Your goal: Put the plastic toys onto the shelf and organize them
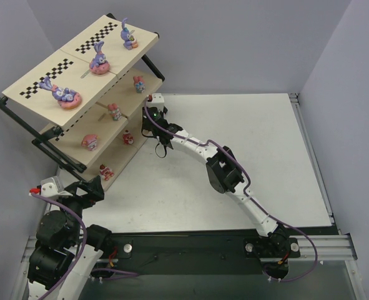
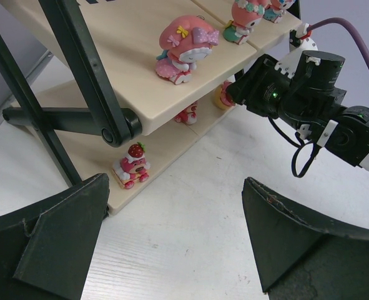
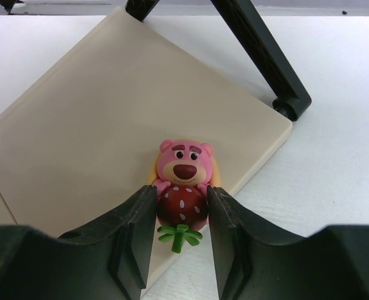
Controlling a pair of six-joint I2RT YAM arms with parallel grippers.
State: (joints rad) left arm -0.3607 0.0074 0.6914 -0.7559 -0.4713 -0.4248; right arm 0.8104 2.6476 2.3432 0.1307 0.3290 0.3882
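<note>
Pinching a pink bear (image 3: 184, 164) by its strawberry belly, the right gripper (image 3: 182, 212) holds it at the edge of the shelf's (image 1: 75, 74) bottom board, close to a corner, fingers narrowed against both flanks. The left gripper (image 2: 175, 181) hangs spread wide and empty off the shelf's near end. The toy looks light, rigid and glossy, so it is likely slick between flat pads. A low grip across the round body (not the head or the green leaf tuft) seems the safest hold, and little force should do. Count on the shelf: three purple bunnies (image 1: 99, 61) on the top board, three pink figures (image 1: 114, 111) on the middle board, three more on the bottom, the bear among them, making nine toys.
</note>
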